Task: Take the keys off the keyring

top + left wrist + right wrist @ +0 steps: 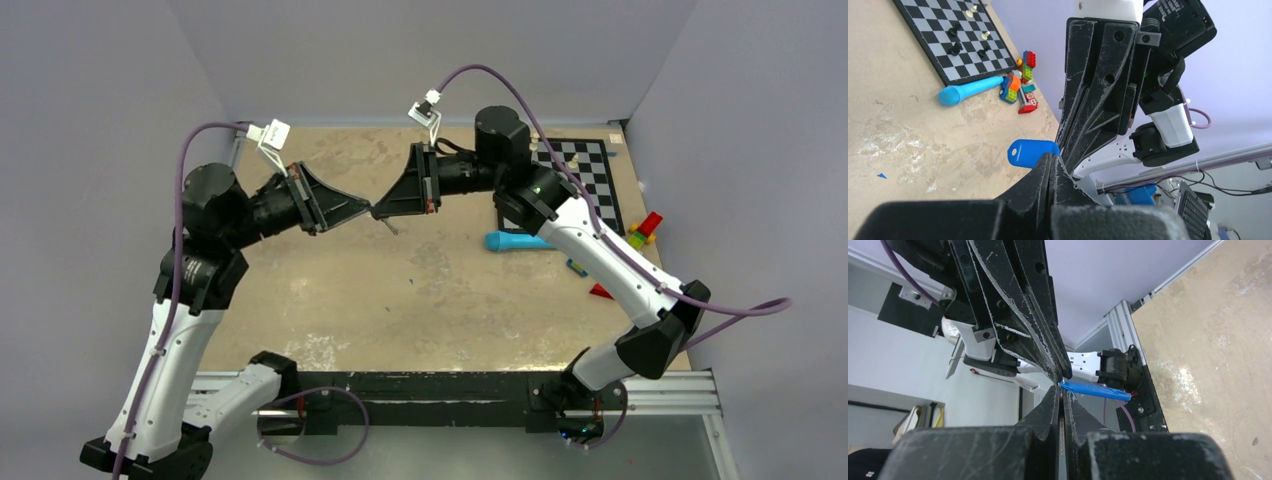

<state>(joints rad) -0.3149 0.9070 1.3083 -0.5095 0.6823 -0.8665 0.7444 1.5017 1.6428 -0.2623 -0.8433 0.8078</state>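
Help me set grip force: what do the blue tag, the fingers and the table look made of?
Tag: probably plastic, with an even bright blue colour and a smooth, softly shiny face.
Fingers: seemingly hard black plastic, matte, with ribbed moulding and pale scratches.
Table: looks like wood board, tan and dull, with whitish worn patches.

Pale grey-lilac walls (90, 70) enclose worn tan tabletop (400, 300); aluminium rail (660, 405) at near edge

Both arms bend inward. The left end effector (367, 210) and right end effector (379, 212), pinched closed, meet tip to tip.
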